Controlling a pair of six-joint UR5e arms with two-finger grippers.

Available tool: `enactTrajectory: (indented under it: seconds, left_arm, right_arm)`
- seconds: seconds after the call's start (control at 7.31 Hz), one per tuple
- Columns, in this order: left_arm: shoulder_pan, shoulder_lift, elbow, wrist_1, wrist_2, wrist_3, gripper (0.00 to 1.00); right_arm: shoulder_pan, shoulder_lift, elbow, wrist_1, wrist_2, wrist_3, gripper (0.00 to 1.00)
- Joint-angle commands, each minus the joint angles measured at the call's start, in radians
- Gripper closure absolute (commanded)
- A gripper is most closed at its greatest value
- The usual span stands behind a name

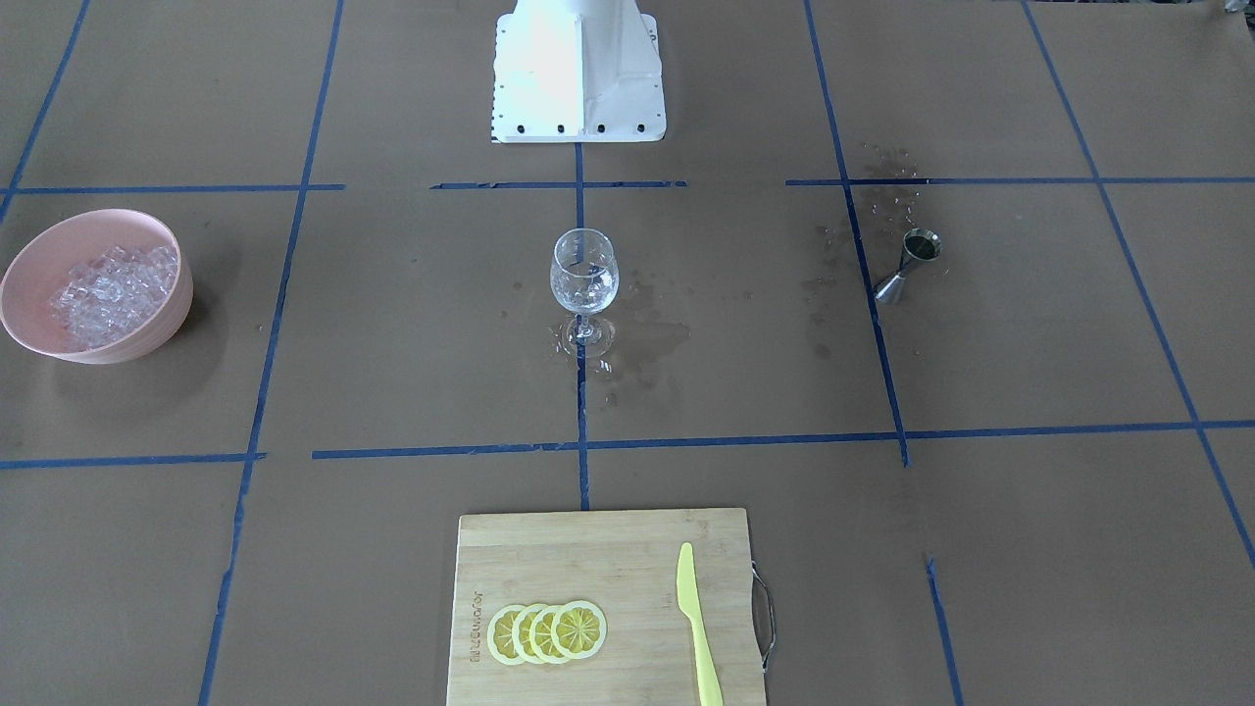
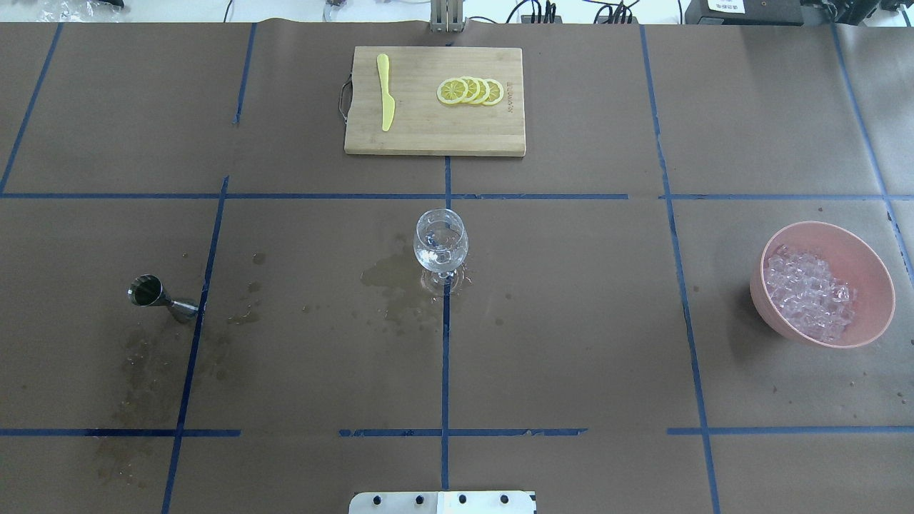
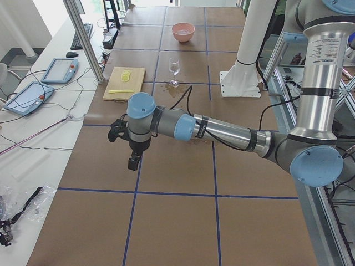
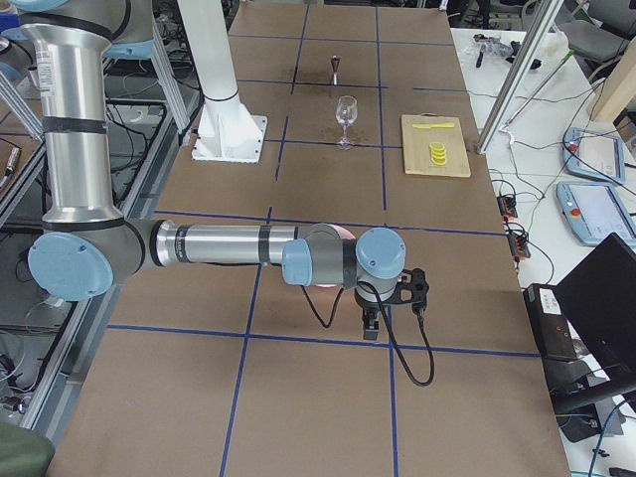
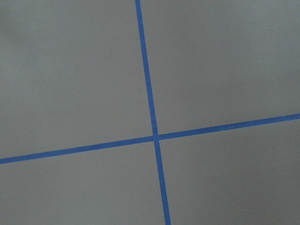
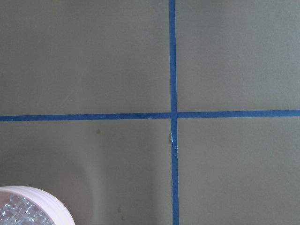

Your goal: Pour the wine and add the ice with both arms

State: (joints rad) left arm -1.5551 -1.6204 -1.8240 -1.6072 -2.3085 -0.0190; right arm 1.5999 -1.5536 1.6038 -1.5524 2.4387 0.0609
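Observation:
A clear stemmed glass (image 1: 584, 275) stands upright at the table's middle, also in the overhead view (image 2: 440, 243); something clear glints inside it. A steel jigger (image 1: 910, 263) stands on my left side (image 2: 153, 294), its upper cup dark inside. Ice cubes (image 1: 113, 289) lie heaped in a pink bowl (image 2: 867, 278) on my right side. My left gripper (image 3: 133, 162) hangs over bare paper far from the jigger. My right gripper (image 4: 371, 326) hangs beside the bowl, whose rim (image 6: 42, 201) shows in the right wrist view. I cannot tell whether either gripper is open or shut.
A bamboo cutting board (image 2: 428, 132) with lemon slices (image 2: 471, 91) and a yellow knife (image 2: 385, 100) lies at the far edge. Wet stains (image 2: 389, 275) darken the paper near the glass and the jigger. The white base block (image 1: 578, 74) stands at my side.

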Motion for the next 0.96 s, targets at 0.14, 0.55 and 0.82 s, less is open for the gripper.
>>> enactTrajectory:
  seconds: [0.14,0.55,0.82]
  left_arm:
    - [0.189,0.016,-0.239,-0.101,0.018,-0.432,0.0]
    - [0.551,0.256,-0.325,-0.588,0.335,-0.993,0.0]
    - [0.768,0.386,-0.398,-0.71,0.563,-1.21,0.0]
  right_arm:
    - [0.0,0.004,0.018,-0.005,0.002,0.011,0.0]
    - [-0.003,0.024,0.018,-0.002,-0.009,0.008,0.0]
    - [-0.003,0.03,0.035,-0.009,0.0,0.011,0.0]
